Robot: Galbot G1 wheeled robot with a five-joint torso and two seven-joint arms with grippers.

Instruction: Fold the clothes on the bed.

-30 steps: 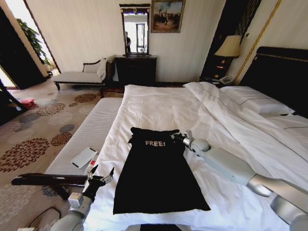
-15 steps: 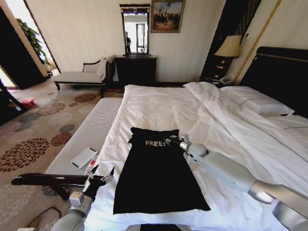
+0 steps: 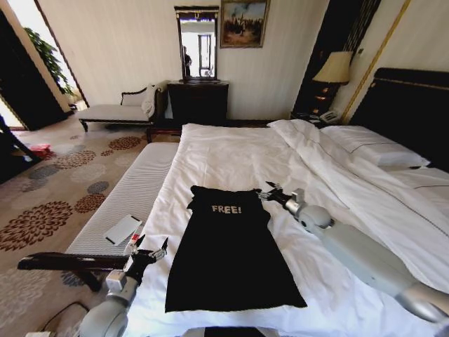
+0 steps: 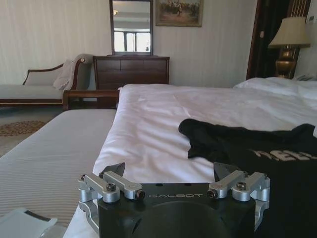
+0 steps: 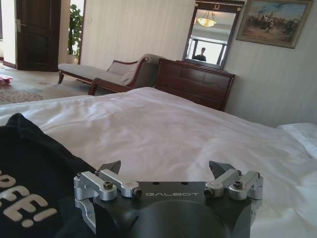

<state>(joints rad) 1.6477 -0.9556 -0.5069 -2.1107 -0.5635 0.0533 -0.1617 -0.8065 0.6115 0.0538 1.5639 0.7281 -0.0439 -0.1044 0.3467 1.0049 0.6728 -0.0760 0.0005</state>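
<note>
1 black top (image 3: 228,246) lies lengthwise, neckline toward the dresser (image 3: 198,102); both grippers (image 3: 149,251) (image 3: 269,190) spread wide, empty.

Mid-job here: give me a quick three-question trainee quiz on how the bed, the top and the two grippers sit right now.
1. True or false: the soft black fabric top with white "FREE!" lettering lies flat on the white duvet of the large dark-framed bed.
2. The right gripper is: A) clamped on the top's bottom hem; B) open beside the top's upper corner, on the headboard side; C) raised over the white pillow.
3. Fill in: the left gripper sits open near the bed's ____ edge, by the top's lower part.

Key
1. True; the top is spread out, unfolded.
2. B; in the right wrist view the fingers stand apart with nothing between them.
3. Left.
</note>
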